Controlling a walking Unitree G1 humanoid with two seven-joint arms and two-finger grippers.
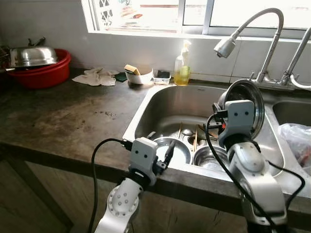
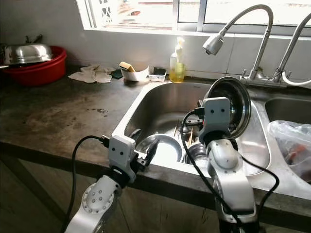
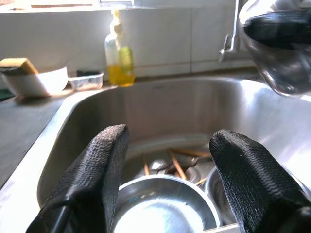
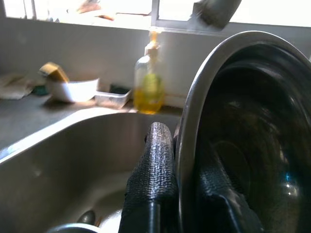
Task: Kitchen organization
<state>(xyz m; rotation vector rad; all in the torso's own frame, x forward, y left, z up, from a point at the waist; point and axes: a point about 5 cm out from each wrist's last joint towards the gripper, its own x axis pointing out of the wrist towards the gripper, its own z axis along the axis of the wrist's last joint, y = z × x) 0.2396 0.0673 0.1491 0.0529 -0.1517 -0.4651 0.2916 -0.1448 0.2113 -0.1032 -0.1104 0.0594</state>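
Steel bowl (image 1: 245, 104) hung tilted on edge over the sink (image 1: 160, 104), right tool (image 1: 224, 127) clamped on its rim; head views. Left tool (image 1: 163, 156) sat low at the sink's front edge, above another bowl (image 1: 171, 149) lying in the basin with chopsticks (image 1: 195, 138). Soap bottle (image 1: 182, 65) and red basin (image 1: 41, 73) stood on the surface. Left wrist view: fingers (image 3: 92, 179) spread wide, nothing between them, bowl below. Right wrist view: one finger (image 4: 153, 179) outside the rim, the other inside, pinching firmly. Judgement: carry the gripped bowl level-ish and slowly, clear of the faucet (image 1: 252, 29), grip unchanged, before setting it down on the surface.
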